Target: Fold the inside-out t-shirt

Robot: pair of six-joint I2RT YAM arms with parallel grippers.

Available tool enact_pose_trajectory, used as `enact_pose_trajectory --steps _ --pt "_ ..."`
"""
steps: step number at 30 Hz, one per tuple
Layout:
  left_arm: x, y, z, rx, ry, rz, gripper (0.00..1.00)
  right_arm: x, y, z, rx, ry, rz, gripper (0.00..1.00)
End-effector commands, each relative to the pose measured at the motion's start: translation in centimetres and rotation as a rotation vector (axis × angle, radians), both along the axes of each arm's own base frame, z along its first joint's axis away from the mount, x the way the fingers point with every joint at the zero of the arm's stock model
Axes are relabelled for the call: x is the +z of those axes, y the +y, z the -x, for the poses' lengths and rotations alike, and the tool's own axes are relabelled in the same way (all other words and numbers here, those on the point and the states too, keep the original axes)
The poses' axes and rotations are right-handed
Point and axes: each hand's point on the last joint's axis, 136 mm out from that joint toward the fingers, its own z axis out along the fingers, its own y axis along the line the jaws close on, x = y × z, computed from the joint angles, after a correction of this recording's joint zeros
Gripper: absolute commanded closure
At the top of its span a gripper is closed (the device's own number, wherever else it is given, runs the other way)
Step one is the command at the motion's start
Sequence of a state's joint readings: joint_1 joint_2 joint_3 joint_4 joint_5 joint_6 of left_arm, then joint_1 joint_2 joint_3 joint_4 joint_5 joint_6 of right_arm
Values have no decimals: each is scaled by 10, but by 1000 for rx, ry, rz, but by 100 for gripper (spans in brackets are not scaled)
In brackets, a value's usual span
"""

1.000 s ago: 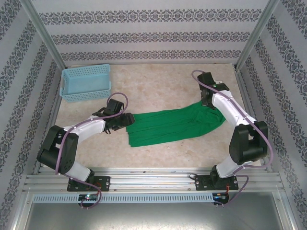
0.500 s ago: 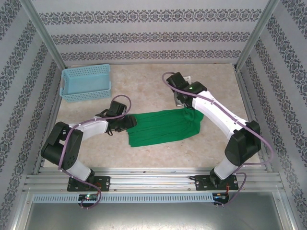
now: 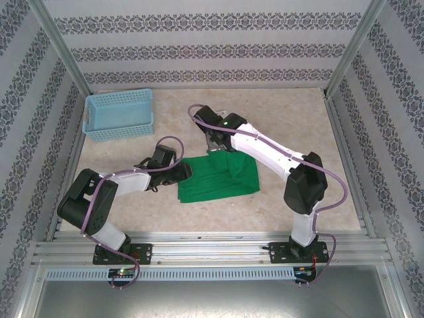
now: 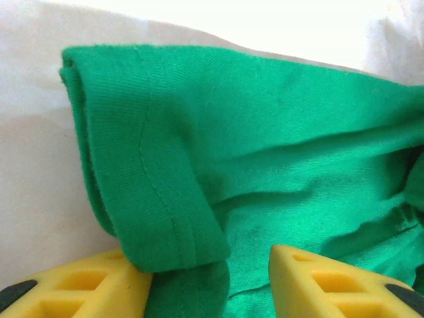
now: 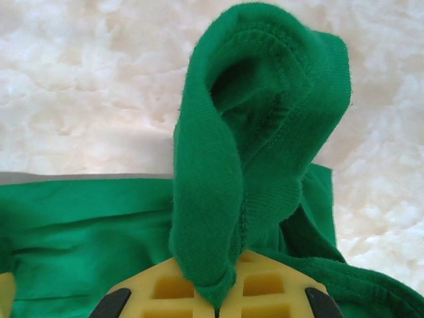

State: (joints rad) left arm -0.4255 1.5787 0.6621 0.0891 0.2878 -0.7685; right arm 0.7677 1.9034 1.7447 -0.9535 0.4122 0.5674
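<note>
The inside-out t-shirt [image 3: 213, 183] lies mid-table as a bright green bundle, its right part doubled back over the rest. My right gripper [image 3: 216, 144] hovers over the bundle's far edge, shut on a hemmed bunch of the cloth [image 5: 255, 139] that stands up from its yellow fingers [image 5: 278, 288]. My left gripper [image 3: 186, 171] sits at the bundle's left end. In the left wrist view its yellow fingers [image 4: 79, 285] stand apart, with a folded hem [image 4: 159, 199] lying across the gap and resting on the left one.
A light blue mesh basket [image 3: 119, 114] stands at the back left of the table. Patterned walls and metal posts [image 3: 63, 56] close in the workspace on three sides. Bare beige tabletop [image 3: 298, 126] stretches to the right of the shirt.
My right arm has swung left, carrying the shirt's right end over the rest, so the cloth is now about half as long. My left jaws have narrowed around the left end.
</note>
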Motion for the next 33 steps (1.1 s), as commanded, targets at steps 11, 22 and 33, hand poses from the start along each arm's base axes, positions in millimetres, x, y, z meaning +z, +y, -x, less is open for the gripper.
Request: enact_pose_trajectory --steps 11,22,33 --pt "-16 1 21 5 44 12 55 -14 59 22 43 81 -138 100" --pt "-14 7 23 40 18 21 59 -19 63 51 0 113 -252 100" --pt "-10 8 24 59 -3 39 61 -29 76 55 -14 132 -315 100"
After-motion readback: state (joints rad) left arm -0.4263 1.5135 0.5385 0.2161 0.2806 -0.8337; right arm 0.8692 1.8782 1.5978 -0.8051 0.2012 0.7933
